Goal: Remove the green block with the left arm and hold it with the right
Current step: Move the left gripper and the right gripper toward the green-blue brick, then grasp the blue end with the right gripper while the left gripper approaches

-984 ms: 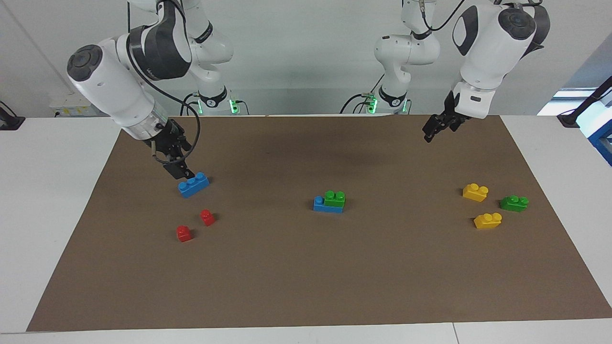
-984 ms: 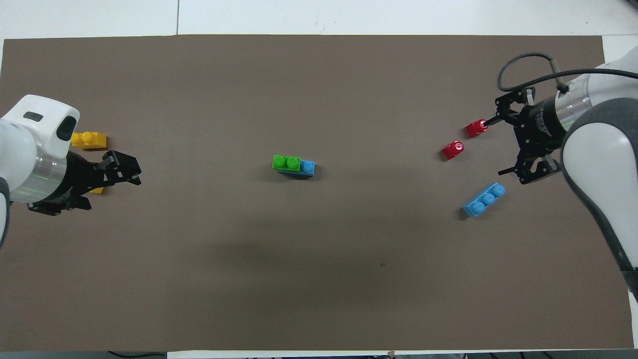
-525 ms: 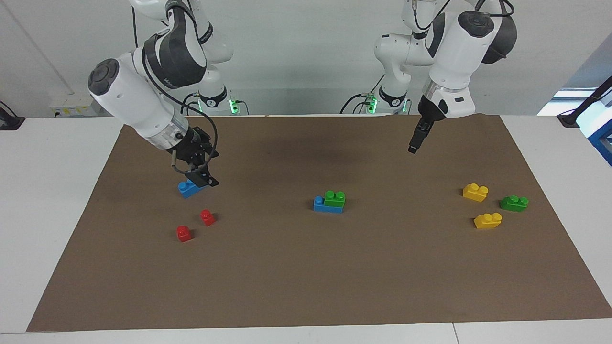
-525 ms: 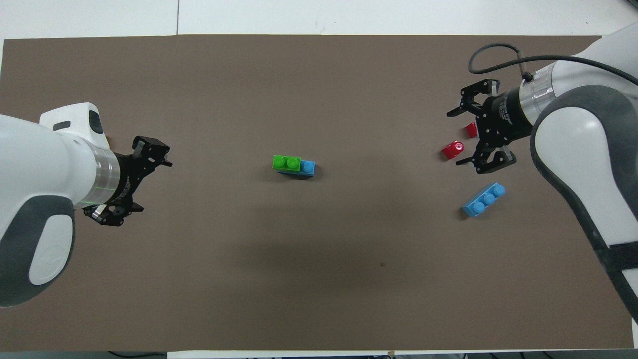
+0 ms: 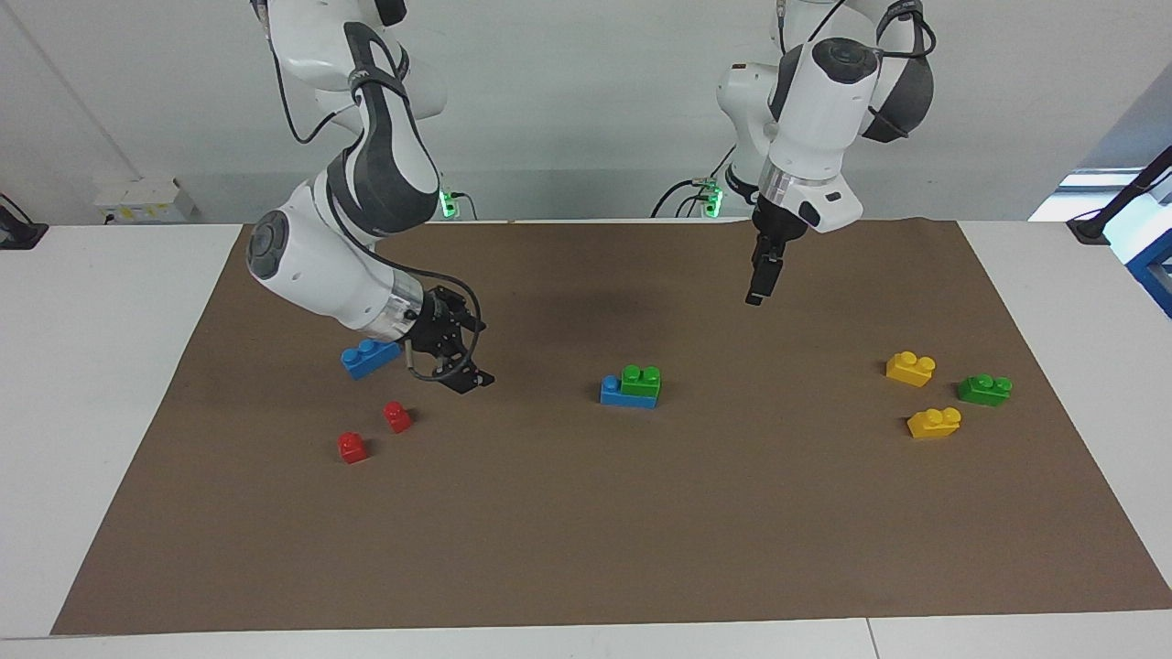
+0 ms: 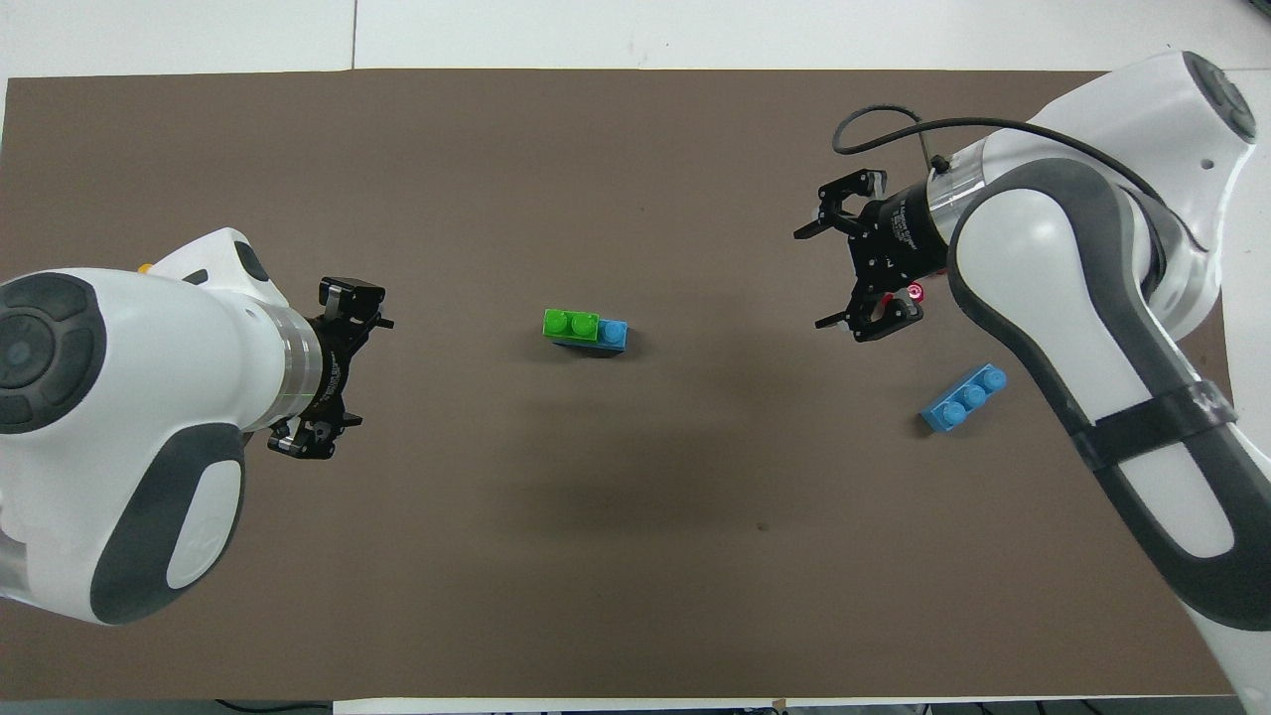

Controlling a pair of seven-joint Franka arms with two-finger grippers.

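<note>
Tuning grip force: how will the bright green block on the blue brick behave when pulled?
The green block looks like rigid moulded plastic, so probably stiff and light. It sits studded onto the blue brick, which would likely lift along unless held. Flat sides: unlikely to roll.

table [image 5: 92, 366]: white, my brown mat [image 5: 586, 531] on it
mat: blue [image 5: 370, 358], red [image 5: 396, 416], yellow [image 5: 910, 368], dark green [image 5: 984, 389] bricks

A brown mat [image 5: 586, 531] covers most of the white table [image 5: 82, 384]. Toward the right arm's end lie a long blue brick [image 5: 369, 358] and two small red blocks [image 5: 397, 416], [image 5: 352, 448]. Toward the left arm's end sit two yellow bricks [image 5: 910, 368], [image 5: 934, 422] with a darker green brick [image 5: 985, 389] just beside them.
</note>
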